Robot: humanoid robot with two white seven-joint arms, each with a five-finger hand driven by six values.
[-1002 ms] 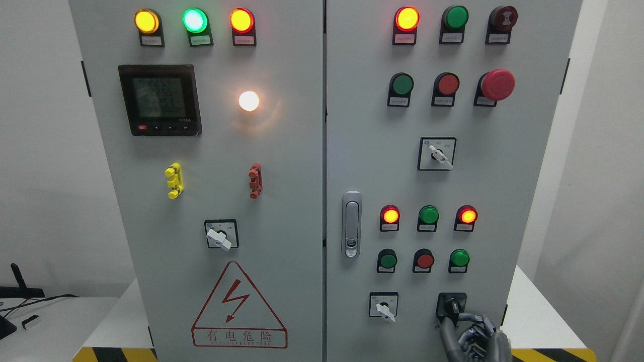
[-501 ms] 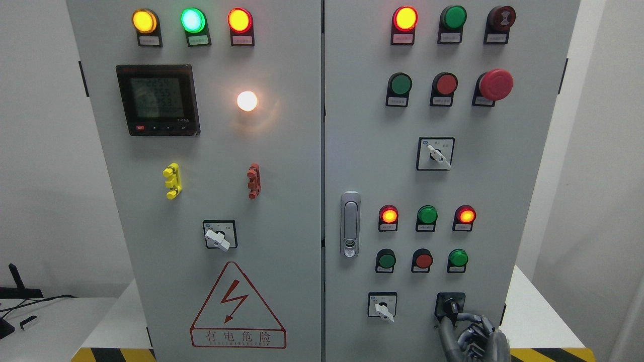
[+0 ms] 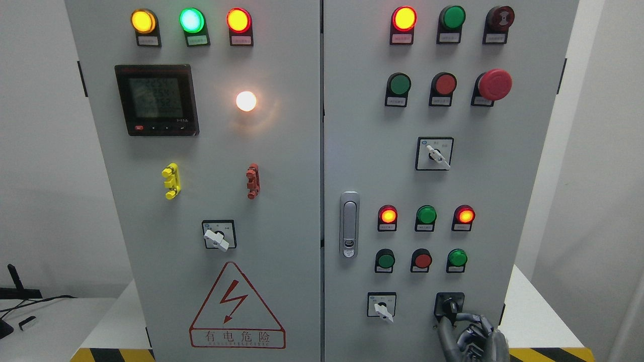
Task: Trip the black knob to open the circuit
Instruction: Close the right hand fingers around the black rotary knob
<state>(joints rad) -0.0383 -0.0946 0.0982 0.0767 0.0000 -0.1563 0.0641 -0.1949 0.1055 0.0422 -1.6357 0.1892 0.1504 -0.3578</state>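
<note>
Black knob (image 3: 449, 305) sits at lower right of the right cabinet door (image 3: 362, 151); right hand (image 3: 470, 332), just below-right, has fingertips clamped on its handle, left hand out of view.

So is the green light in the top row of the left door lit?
Yes, the green indicator light glows bright between the lit yellow lamp and red lamp.

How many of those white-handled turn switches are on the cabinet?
3: left door switch above the warning triangle; right door's upper switch; lower switch beside the black knob.
</note>
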